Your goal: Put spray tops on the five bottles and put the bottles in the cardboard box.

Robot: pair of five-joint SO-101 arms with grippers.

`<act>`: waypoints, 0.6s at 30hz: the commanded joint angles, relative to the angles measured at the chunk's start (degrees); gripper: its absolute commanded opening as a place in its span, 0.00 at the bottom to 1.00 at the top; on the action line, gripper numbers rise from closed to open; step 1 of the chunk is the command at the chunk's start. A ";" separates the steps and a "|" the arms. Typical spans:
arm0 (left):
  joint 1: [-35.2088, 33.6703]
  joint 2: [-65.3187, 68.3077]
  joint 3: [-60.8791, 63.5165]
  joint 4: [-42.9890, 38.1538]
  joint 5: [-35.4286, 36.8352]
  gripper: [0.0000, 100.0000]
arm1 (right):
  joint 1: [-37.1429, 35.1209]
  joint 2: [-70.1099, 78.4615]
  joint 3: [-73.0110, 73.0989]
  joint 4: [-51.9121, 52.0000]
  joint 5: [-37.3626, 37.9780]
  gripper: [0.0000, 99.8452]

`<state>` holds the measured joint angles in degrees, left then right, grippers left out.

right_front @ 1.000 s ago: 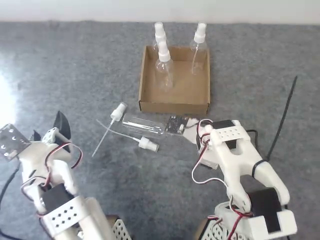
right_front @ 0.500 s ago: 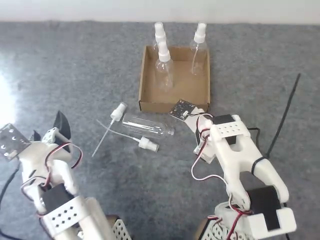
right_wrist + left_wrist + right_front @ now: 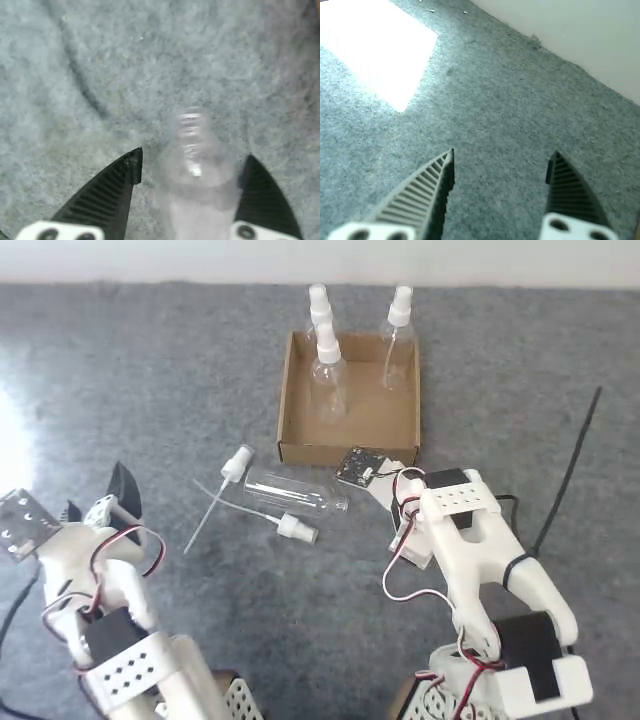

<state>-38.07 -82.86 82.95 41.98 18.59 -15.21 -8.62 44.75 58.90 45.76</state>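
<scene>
A clear bottle (image 3: 295,492) without a top lies on its side on the grey carpet, in front of the cardboard box (image 3: 348,452). In the right wrist view another bottle's threaded neck (image 3: 190,125) points away from the camera. My right gripper (image 3: 190,155) is open, with one finger on each side of that bottle's body; in the high view it sits clear to the right of the first bottle. Two loose spray tops (image 3: 237,462) (image 3: 297,529) with long tubes lie just left of the first bottle. Three capped bottles (image 3: 328,370) stand at the box. My left gripper (image 3: 500,160) is open over bare carpet at the near left (image 3: 100,498).
A black cable (image 3: 568,475) runs across the carpet right of the right arm. The box's front wall stands close behind the right gripper. A bright patch of light (image 3: 375,50) lies on the carpet beyond the left gripper.
The right gripper drew back from beside the first bottle's end toward the box front, then shifted a little left again. That bottle, spray tops and left arm have not moved.
</scene>
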 commanded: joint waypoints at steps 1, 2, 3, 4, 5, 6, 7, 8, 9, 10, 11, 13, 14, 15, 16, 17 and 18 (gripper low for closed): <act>-0.18 -0.70 -0.66 -1.58 0.79 0.28 | 1.01 -1.27 -3.16 0.66 0.97 0.20; -0.18 -0.70 -0.66 -1.58 0.79 0.28 | 1.10 -1.27 -3.16 0.66 0.97 0.19; -0.18 -0.70 -0.66 -1.58 0.79 0.28 | 1.10 -1.27 -3.08 0.66 0.97 0.19; -0.18 -0.70 -0.66 -1.58 0.79 0.28 | 1.10 -1.27 -3.08 0.75 0.97 0.18; -0.18 -0.70 -0.66 -1.58 0.79 0.28 | 1.10 -1.36 -3.08 0.75 0.97 0.16; -0.18 -0.70 -0.66 -1.58 0.79 0.28 | 0.92 -1.36 -3.08 0.75 0.97 0.14; -0.18 -0.70 -0.66 -1.58 0.79 0.28 | 0.66 -1.54 -3.08 0.75 0.97 0.12; -0.18 -0.70 -0.66 -1.58 0.79 0.28 | 0.57 -2.07 -3.08 0.75 0.88 0.11; -0.18 -0.70 -0.66 -1.58 0.79 0.28 | 0.57 -2.86 -3.08 0.75 0.79 0.10; -0.18 -0.70 -0.66 -1.58 0.79 0.28 | 0.48 -3.82 -3.08 0.75 0.79 0.10; -0.18 -0.70 -0.66 -1.58 0.79 0.28 | 0.48 -5.32 -3.08 1.36 0.70 0.10; -0.18 -0.70 -0.66 -1.58 0.79 0.28 | 0.22 -8.57 -3.16 4.00 0.62 0.10; -0.18 -0.70 -0.66 -1.58 0.79 0.28 | -0.13 -10.59 -3.16 5.49 0.53 0.10; -0.18 -0.70 -0.66 -1.58 0.79 0.28 | -0.92 -12.62 -3.16 6.73 0.53 0.10; -0.18 -0.70 -0.66 -1.58 0.79 0.28 | -1.63 -14.90 -3.08 8.04 0.35 0.10; -0.18 -0.70 -0.66 -1.58 0.79 0.28 | -2.33 -17.01 -3.08 9.27 -1.05 0.10; -0.18 -0.70 -0.66 -1.58 0.79 0.28 | -3.03 -19.12 -3.08 10.15 -3.43 0.10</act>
<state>-38.07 -82.86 82.95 41.98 18.59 -16.35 -19.69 44.75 65.76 45.76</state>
